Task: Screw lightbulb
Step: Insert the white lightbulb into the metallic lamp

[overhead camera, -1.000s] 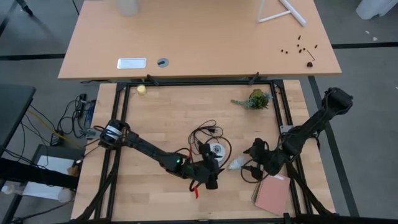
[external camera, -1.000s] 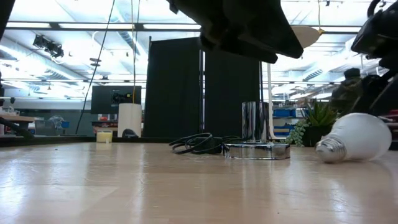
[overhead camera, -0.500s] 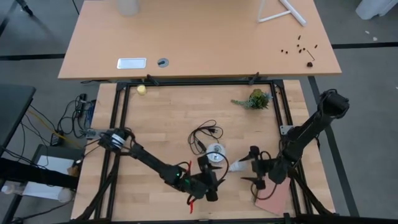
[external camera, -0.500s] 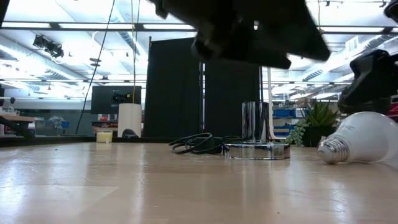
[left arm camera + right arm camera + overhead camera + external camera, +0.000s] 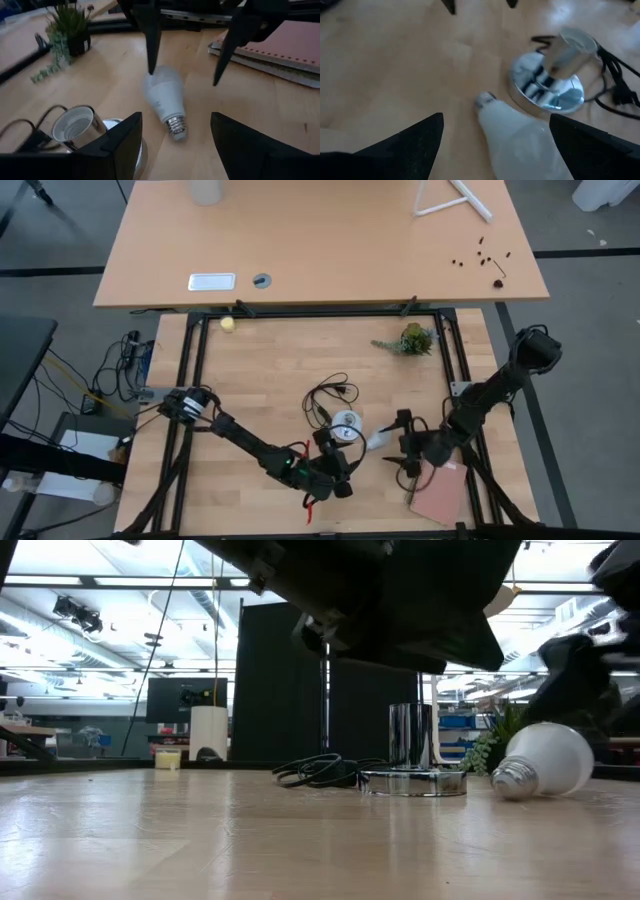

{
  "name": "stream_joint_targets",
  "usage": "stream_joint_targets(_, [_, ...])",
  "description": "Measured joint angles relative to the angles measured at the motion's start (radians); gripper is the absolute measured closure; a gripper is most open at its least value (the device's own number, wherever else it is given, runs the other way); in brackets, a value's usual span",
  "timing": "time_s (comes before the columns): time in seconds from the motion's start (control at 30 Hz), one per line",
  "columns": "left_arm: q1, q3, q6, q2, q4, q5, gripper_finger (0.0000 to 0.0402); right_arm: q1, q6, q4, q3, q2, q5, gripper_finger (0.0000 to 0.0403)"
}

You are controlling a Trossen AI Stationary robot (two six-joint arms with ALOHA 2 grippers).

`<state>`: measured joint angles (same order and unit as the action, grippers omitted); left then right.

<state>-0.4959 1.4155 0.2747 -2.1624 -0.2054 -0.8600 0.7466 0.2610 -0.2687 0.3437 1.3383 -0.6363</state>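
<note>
One matte white pear-shaped lightbulb (image 5: pixel 163 102) lies between right gripper's (image 5: pixel 404 450) wide jaws.

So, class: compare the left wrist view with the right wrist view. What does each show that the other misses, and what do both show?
Only the left wrist view shows the plant, the pink notebook and the open right tool astride the bulb. Only the right wrist view shows the cord's plug. Both show the bulb lying on the table, beside the silver socket.
</note>
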Motion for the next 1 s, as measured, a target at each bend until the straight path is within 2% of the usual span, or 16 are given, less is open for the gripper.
stream_joint_targets(0.2, [0.02,0.0,0.025,0.0,0.008,0.042,0.0163,-0.094,-0.104,-0.104,-0.051,-0.037,0.082,0.003])
stream_joint_targets(0.6, [0.018,0.0,0.026,0.0,0.02,0.046,0.0163,-0.28,-0.215,-0.094,-0.052,-0.069,0.348,0.003])
stream_joint_targets(0.83, [0.019,0.0,0.026,0.0,0.026,0.046,0.0163,-0.422,-0.243,-0.094,-0.052,-0.069,0.59,0.003])
stream_joint_targets(1.0, [0.018,0.0,0.046,0.0,0.053,0.05,0.0163,-0.433,-0.289,-0.096,-0.052,-0.067,0.627,0.003])
